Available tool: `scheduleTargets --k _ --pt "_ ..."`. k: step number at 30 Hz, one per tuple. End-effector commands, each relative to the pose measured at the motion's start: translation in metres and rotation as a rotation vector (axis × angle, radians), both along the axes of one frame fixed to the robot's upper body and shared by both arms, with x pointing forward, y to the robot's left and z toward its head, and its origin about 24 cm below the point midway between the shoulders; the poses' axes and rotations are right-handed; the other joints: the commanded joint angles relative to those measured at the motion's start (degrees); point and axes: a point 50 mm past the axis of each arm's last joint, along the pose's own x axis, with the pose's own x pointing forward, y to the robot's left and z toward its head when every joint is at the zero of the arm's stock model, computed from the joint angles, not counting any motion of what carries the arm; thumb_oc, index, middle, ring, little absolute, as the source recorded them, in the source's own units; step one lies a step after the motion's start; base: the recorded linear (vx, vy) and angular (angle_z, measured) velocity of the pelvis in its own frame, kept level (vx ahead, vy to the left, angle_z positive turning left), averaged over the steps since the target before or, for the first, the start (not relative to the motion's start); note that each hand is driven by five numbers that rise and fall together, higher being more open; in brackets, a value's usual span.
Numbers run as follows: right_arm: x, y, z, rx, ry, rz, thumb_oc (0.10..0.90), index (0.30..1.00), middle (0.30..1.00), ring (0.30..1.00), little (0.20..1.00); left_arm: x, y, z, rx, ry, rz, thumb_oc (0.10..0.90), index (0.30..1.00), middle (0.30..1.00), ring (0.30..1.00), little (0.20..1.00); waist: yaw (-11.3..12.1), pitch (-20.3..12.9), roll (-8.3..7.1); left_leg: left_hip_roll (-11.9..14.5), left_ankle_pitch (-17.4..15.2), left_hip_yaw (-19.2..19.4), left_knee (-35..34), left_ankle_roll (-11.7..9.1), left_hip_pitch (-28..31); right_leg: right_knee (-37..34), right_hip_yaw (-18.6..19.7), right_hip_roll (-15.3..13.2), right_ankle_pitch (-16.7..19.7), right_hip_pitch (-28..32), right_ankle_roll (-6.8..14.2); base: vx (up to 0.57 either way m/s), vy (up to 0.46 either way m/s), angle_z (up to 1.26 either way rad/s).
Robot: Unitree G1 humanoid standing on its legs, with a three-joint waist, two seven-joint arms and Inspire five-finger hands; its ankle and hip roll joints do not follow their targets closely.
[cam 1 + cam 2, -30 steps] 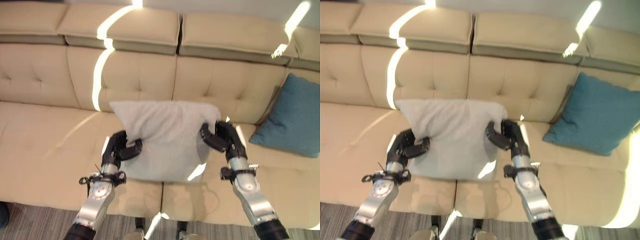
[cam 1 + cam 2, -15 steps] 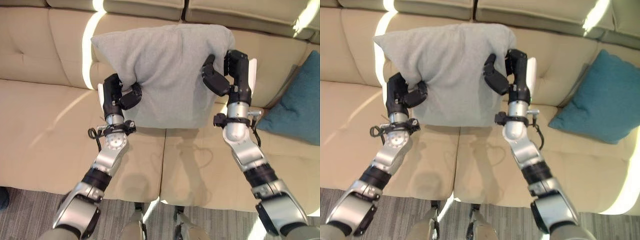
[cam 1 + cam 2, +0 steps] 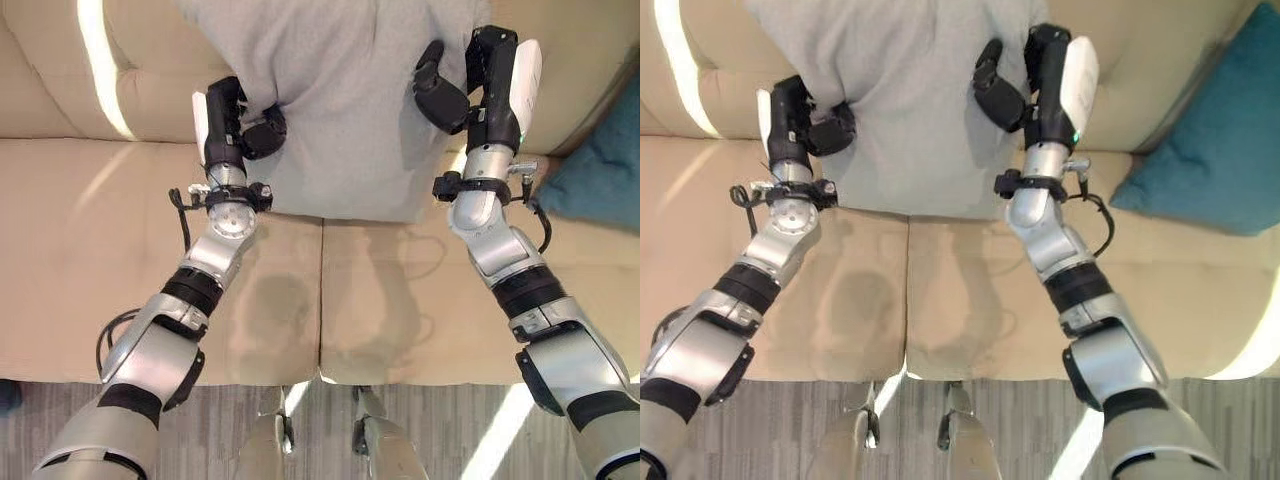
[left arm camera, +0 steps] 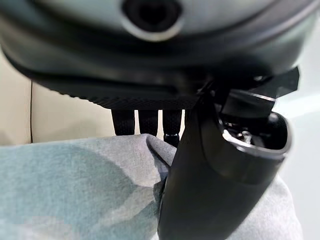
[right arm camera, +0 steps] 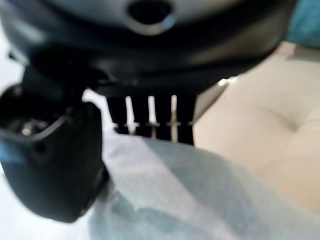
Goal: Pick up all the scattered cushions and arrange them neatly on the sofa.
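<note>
- Left hand (image 3: 240, 125) pinching grey cushion (image 3: 340, 100) at its 9 o'clock edge, thumb on front, fingers behind fabric.
- Right hand (image 3: 470, 85) clamped on cushion's 3 o'clock edge, same grip.
- Cushion held up against beige sofa (image 3: 90, 250) backrest, over the seat seam; its top is cut off at 12 o'clock.
- Teal cushion (image 3: 1225, 150) on sofa at 3 o'clock, partly cropped.

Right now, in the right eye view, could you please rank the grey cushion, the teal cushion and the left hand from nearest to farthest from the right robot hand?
1. Grey cushion: gripped by the right robot hand itself.
2. Teal cushion: against the sofa back on the right side.
3. Left hand: at the grey cushion's opposite edge.
</note>
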Motion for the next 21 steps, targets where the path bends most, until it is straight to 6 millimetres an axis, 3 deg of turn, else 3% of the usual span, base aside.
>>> scheduleTargets --k 1,3,5,8,14,17,18,19,21 --pt "-0.014 0.043 0.055 -0.038 -0.22 0.202 0.8 0.9 0.9 0.9 0.9 -0.02 -0.067 0.084 0.071 -0.355 -0.298 0.8 0.9 0.9 0.9 0.9 0.4 -4.8 -0.25 -1.1 -8.1 0.0 0.3 -5.3 3.3 -6.9 -2.1 -0.4 -1.1 2.8 4.4 0.01 0.0 -0.21" --pt "-0.012 0.041 0.052 -0.042 -0.204 0.195 0.8 0.9 0.9 0.9 0.9 -0.02 -0.065 0.08 0.066 -0.345 -0.296 0.8 0.9 0.9 0.9 0.9 0.5 -4.8 -0.19 -1.1 -8.1 -0.1 0.3 -5.3 3.2 -6.9 -2.2 -0.4 -1.1 2.6 4.3 0.0 -0.007 0.21" --pt "-0.009 0.03 0.042 -0.06 -0.16 0.159 0.8 0.9 0.9 0.9 0.9 -0.015 -0.049 0.063 0.057 -0.288 -0.254 0.8 0.9 0.9 0.9 0.9 0.6 -4.8 -0.25 -1.1 -8.0 -0.3 0.3 -5.5 3.3 -6.9 -2.3 -0.3 -1.2 2.8 4.2 0.0 -0.018 0.29" --pt "-0.008 0.02 0.04 -0.077 -0.148 0.131 0.8 0.9 0.9 0.9 0.9 -0.013 -0.035 0.056 0.061 -0.264 -0.221 0.8 0.9 0.9 0.9 0.9 0.7 -5.0 -0.3 -1.1 -8.0 -0.4 0.3 -5.6 3.4 -6.9 -2.5 -0.3 -1.2 3.0 4.2 0.0 -0.02 -0.23" --pt "-0.018 -0.04 0.027 -0.132 -0.086 -0.009 0.8 0.9 0.9 0.9 0.9 -0.02 0.028 0.031 0.023 -0.212 -0.105 0.8 0.9 0.9 0.9 0.9 1.3 -5.8 -0.72 -0.8 -8.6 -0.7 0.3 -5.7 5.1 -6.9 -3.2 -0.1 -2.0 4.9 4.0 0.02 -0.033 0.09" --pt "-0.033 -0.077 0.003 -0.133 -0.03 -0.092 0.8 0.9 0.9 0.9 0.9 -0.033 0.064 0.002 -0.034 -0.16 -0.04 0.8 0.9 0.9 0.9 0.9 1.5 -6.4 -0.91 -0.6 -9.0 -0.8 0.3 -5.7 6.7 -6.9 -3.6 0.1 -2.5 6.8 3.9 0.04 -0.036 0.14" --pt "-0.034 -0.077 0.002 -0.133 -0.027 -0.092 0.8 0.9 0.9 0.9 0.9 -0.034 0.064 0.001 -0.034 -0.158 -0.04 0.8 0.9 0.9 0.9 0.9 1.5 -6.5 -0.92 -0.6 -9.0 -0.8 0.3 -5.7 6.8 -6.9 -3.6 0.1 -2.5 6.8 3.9 0.05 -0.054 0.18" --pt "-0.052 -0.11 -0.031 -0.122 0.067 -0.166 0.8 0.9 0.9 0.9 0.9 -0.053 0.098 -0.037 -0.093 -0.076 0.034 0.8 0.9 0.9 0.9 0.9 1.8 -7.2 -1.26 -0.4 -9.4 -1.0 0.3 -5.7 8.0 -6.9 -4.0 0.2 -3.1 8.4 3.8 0.04 -0.055 0.16" --pt "-0.063 -0.121 -0.051 -0.122 0.13 -0.182 0.8 0.9 0.9 0.9 0.9 -0.066 0.115 -0.06 -0.119 -0.021 0.073 0.8 0.9 0.9 0.9 0.9 1.9 -7.5 -1.46 -0.2 -9.7 -1.0 0.3 -5.6 8.8 -6.9 -4.1 0.2 -3.4 9.4 3.7 0.02 -0.046 0.11"
